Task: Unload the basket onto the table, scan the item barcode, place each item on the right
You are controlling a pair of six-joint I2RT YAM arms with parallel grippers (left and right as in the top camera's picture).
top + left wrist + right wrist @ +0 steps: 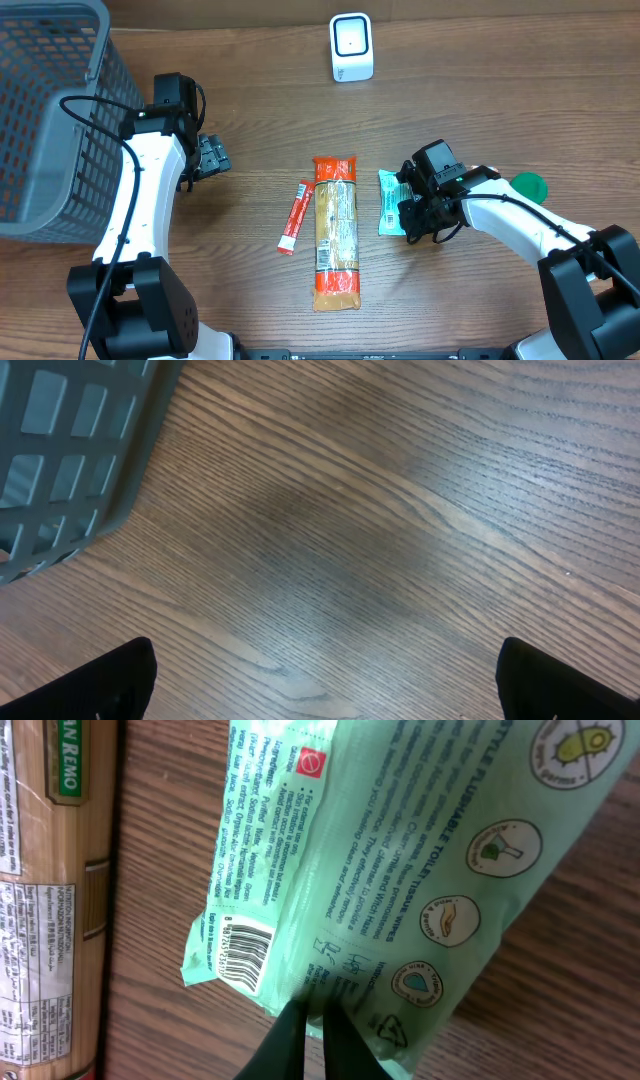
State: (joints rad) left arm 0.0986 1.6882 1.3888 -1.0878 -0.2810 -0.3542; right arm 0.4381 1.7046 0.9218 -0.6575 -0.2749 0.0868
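Overhead: right gripper (410,208) pinching green wipes packet (388,200), jaws nearly closed; scanner (351,47) well apart, toward far edge of worktop (500,90); left gripper (212,156) gaping, empty.

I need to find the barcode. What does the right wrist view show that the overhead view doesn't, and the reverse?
Only the right wrist view: a close look at the barcode and small print on the green packet. Only the overhead view: the white scanner, the grey basket and the red sachet. Both: the green packet lying beside the pasta pack.
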